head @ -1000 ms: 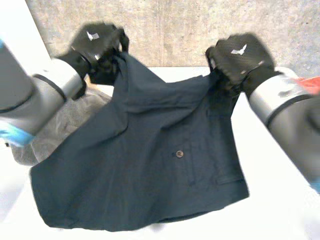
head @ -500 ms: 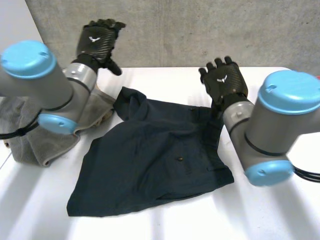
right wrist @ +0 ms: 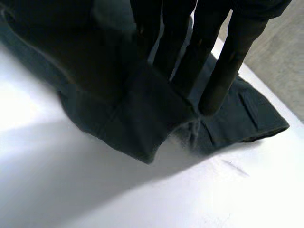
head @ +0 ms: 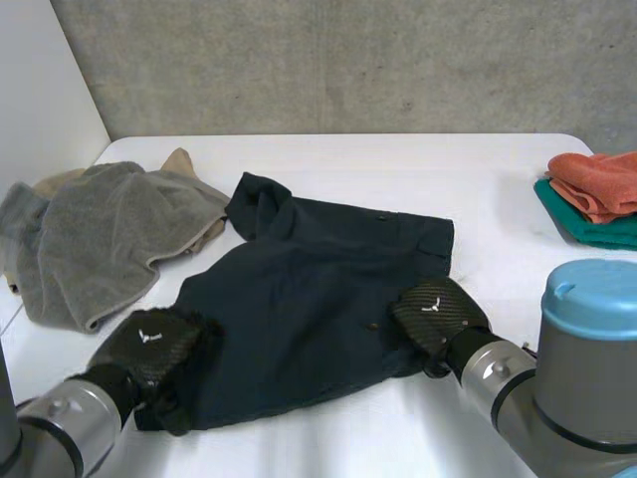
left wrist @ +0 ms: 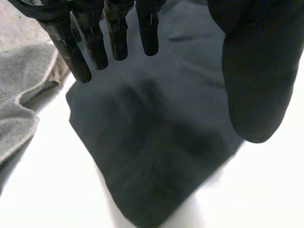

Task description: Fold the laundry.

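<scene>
Two black hands sit low at the near side of the dark blue shorts (head: pixel 318 289). The shorts lie spread out in the middle of the white table (head: pixel 498 169). The left hand (head: pixel 149 344) is over the near left corner. Its fingers (left wrist: pixel 116 33) are straight and its thumb (left wrist: pixel 256 71) is held away, so it is wide open and holds nothing. The right hand (head: pixel 436 314) is at the near right corner. Its fingers (right wrist: pixel 228 61) and thumb are closed on the cloth and pinch it.

I think the job now is to grab the near left corner too. The left hand should close its thumb and fingers right on its corner, catching all the layers. Then both hands should lift together at the same speed, so the edge stays straight and does not sag. The far side is a bit bunched, so pull gently. Keep away from the grey towel (head: pixel 90 234) beside the left arm.
</scene>
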Robot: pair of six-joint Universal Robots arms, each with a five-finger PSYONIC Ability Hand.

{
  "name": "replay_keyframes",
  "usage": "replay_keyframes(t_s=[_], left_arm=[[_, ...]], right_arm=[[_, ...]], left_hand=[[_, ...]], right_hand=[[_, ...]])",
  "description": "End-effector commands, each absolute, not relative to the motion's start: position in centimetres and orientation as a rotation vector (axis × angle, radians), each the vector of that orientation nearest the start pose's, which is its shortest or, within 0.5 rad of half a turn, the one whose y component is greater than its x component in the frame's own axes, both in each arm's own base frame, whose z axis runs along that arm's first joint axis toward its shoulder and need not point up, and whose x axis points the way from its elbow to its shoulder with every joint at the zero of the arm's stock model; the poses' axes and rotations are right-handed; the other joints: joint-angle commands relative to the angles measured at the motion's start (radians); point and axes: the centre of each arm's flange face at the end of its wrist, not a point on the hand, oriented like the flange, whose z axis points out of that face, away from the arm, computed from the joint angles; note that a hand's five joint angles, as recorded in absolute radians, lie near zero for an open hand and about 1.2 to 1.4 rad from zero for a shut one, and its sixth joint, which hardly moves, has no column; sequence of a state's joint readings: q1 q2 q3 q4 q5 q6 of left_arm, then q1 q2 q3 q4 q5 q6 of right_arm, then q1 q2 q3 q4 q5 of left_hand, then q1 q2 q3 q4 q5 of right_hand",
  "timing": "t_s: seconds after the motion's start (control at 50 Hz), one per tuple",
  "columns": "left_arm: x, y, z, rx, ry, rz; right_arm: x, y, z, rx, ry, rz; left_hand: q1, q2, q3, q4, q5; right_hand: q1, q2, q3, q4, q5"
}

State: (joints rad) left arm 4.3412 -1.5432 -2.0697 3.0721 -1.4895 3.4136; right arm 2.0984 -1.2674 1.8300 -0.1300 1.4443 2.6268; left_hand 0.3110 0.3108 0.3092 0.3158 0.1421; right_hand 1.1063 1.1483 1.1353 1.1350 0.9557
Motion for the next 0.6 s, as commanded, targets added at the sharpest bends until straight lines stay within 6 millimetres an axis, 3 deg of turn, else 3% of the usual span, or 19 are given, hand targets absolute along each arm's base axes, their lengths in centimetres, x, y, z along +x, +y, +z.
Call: replay_keyframes(t_s=[0.02,0.12,0.2,0.36,0.44,0.48,0.5,0.52,0.58,0.6], left_arm=[[-21.2,-15.6,16.8,0.980,2.647,-1.682],[-21.4,-15.8,15.9,0.994,2.671,-1.639],[-21.5,-16.1,15.5,1.001,2.672,-1.634],[-21.9,-16.9,14.6,1.030,2.639,-1.630],[-22.1,-17.2,15.1,1.062,2.596,-1.650],[-22.4,-17.7,16.5,1.063,2.529,-1.729],[-22.5,-17.9,17.5,1.054,2.491,-1.782],[-22.7,-18.3,20.3,1.022,2.386,-1.923],[-22.8,-18.8,24.8,0.954,2.205,-2.134],[-22.6,-18.8,28.0,0.904,2.078,-2.265]], right_arm=[[27.8,-20.1,15.1,-1.271,2.132,-1.746],[27.7,-20.4,15.3,-1.169,2.159,-1.746],[27.6,-20.6,15.6,-1.077,2.177,-1.739],[27.5,-21.0,16.9,-0.969,2.177,-1.779],[27.4,-21.0,18.0,-0.969,2.149,-1.827],[27.5,-21.1,18.9,-0.963,2.122,-1.858],[27.5,-21.1,20.4,-0.957,2.086,-1.910],[27.4,-21.1,21.3,-0.954,2.061,-1.942],[27.3,-20.7,25.6,-0.987,1.953,-2.088],[27.2,-20.5,26.7,-0.996,1.925,-2.124]], left_hand=[[0.073,0.073,0.074,0.068,0.067],[0.137,0.138,0.139,0.133,0.132],[0.348,0.349,0.350,0.344,0.343],[1.043,1.044,1.045,1.039,1.038],[1.085,1.085,1.087,1.081,1.080],[1.085,1.085,1.087,1.081,1.080],[1.085,1.085,1.087,1.081,1.080],[1.085,1.085,1.087,1.081,1.080],[1.085,1.085,1.087,1.081,1.080],[1.085,1.085,1.087,1.081,1.080]], right_hand=[[0.290,0.248,0.261,0.261,0.266],[0.290,0.248,0.261,0.261,0.266],[0.290,0.248,0.261,0.261,0.266],[0.290,0.248,0.261,0.261,0.266],[0.290,0.248,0.261,0.261,0.266],[0.290,0.248,0.261,0.261,0.266],[0.290,0.248,0.261,0.261,0.266],[0.290,0.248,0.261,0.261,0.266],[0.290,0.248,0.261,0.261,0.266],[0.290,0.248,0.261,0.261,0.266]])
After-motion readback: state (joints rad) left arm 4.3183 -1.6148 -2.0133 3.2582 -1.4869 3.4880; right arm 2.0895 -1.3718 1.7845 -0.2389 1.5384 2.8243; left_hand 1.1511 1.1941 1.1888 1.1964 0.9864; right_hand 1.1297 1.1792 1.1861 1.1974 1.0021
